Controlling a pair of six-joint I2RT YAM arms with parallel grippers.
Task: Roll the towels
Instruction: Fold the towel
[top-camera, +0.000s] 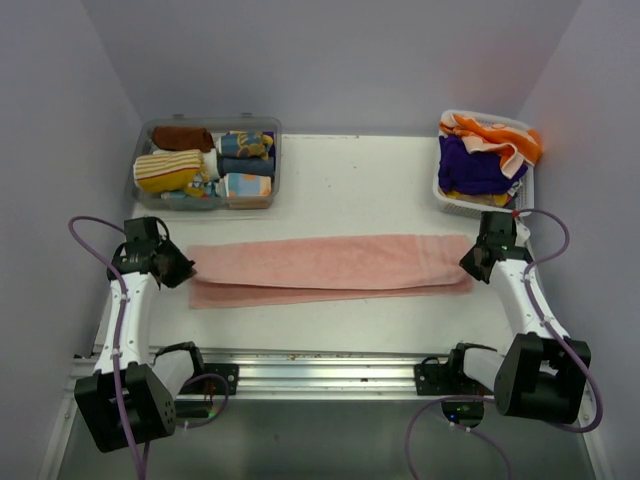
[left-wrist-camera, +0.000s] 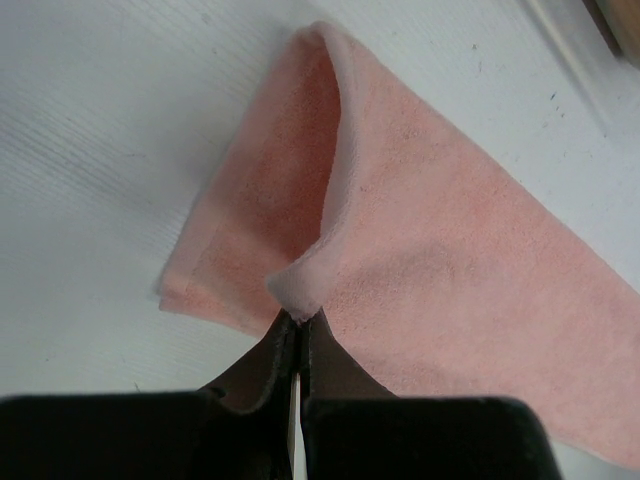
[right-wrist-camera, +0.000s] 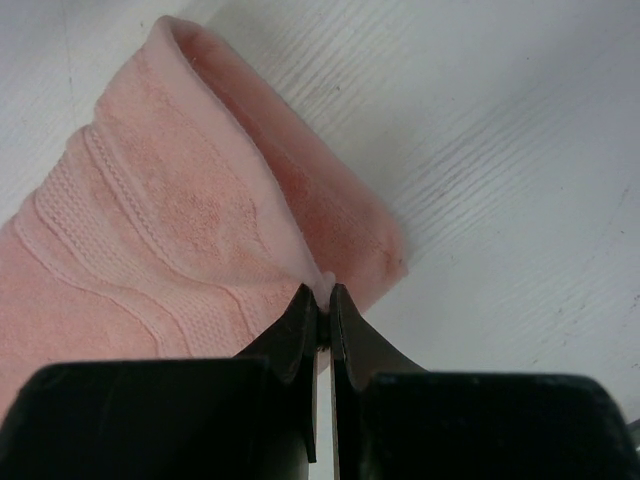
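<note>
the long pink terry towel (top-camera: 330, 265), folded lengthwise, lies flat on the white table (top-camera: 350, 180), stretched between the two grippers. the left gripper (left-wrist-camera: 298, 318) is clamped on a lifted corner of the top layer at its fingertips. the right gripper (right-wrist-camera: 323, 292) is pinched tight on the opposite end's edge.

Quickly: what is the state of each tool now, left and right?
Left tool: closed, pinching the left end of the pink towel.
Right tool: closed, pinching the right end of the same towel.
</note>
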